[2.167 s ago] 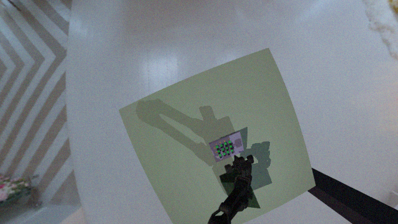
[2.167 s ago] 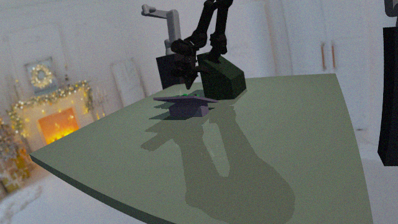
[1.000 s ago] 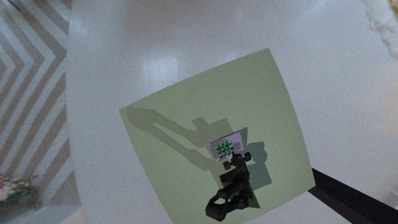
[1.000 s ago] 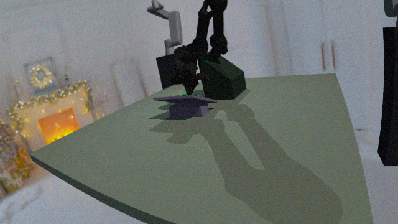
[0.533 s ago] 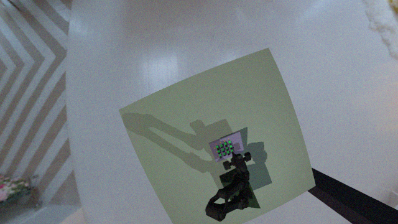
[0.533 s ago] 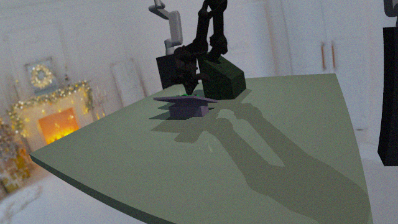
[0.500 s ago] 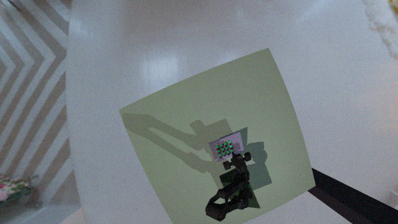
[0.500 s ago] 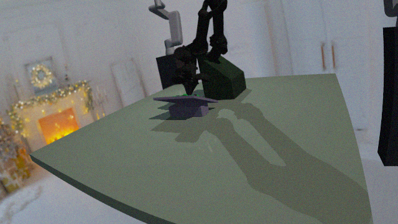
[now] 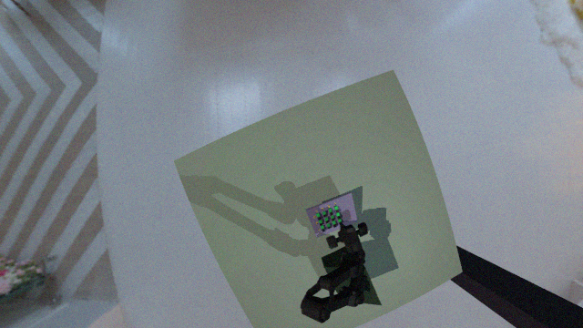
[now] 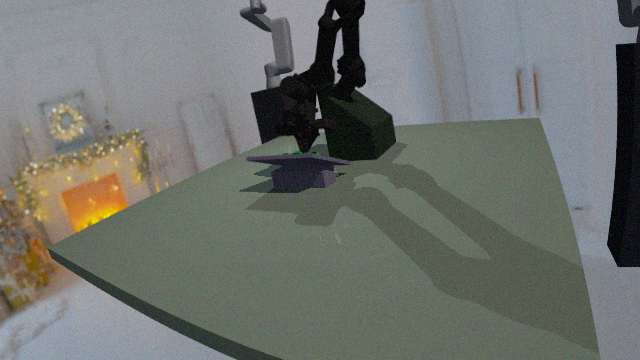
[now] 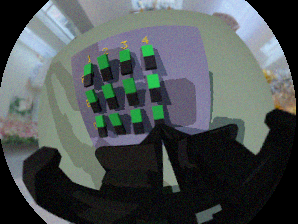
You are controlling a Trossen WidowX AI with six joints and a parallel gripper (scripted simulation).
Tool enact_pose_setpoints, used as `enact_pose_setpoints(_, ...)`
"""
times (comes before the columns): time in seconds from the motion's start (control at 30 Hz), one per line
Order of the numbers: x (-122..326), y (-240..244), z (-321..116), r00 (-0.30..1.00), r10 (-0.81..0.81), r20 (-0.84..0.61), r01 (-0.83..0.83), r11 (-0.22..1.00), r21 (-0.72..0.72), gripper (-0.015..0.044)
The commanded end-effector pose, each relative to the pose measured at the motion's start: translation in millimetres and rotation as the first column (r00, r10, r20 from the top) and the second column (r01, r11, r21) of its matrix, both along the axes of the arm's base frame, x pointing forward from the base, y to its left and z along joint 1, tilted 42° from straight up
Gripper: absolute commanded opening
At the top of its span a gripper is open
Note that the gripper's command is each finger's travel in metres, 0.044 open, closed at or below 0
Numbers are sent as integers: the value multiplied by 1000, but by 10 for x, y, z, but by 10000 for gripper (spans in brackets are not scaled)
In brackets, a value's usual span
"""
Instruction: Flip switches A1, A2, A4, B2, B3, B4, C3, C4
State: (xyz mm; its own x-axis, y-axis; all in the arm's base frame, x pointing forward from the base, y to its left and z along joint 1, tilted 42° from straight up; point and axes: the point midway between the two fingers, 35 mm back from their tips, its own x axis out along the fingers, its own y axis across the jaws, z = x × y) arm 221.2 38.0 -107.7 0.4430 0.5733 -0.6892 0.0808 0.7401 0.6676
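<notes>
The purple panel (image 9: 347, 200) (image 10: 330, 161) (image 11: 177, 45) bears three rows of four switches, each with a green far half and a black near half. In the wrist view A1 (image 11: 88, 74) is at the far left, A4 (image 11: 149, 56) at the far right, B4 (image 11: 154, 87) in the middle row, and C3 (image 11: 136, 121) and C4 (image 11: 158, 114) in the near row. Which ends are raised is too small to tell surely. My gripper (image 10: 306, 150) (image 11: 160, 127) is shut and empty, its tips low over the panel at the near end of C4. Contact cannot be told.
The panel stands on a pedestal (image 10: 302, 178) on the green table top (image 9: 273, 150) (image 10: 225, 260). A dark green block (image 10: 357, 125) stands behind it, near the arm. Shadows of the arm fall across the table.
</notes>
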Motion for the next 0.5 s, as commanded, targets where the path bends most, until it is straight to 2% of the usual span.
enact_pose_setpoints(0.0,7,0,-8,1000,-4,-2,4,1000,-2,0)
enact_pose_setpoints(0.47,15,11,-21,1000,-4,-2,4,1000,-2,0)
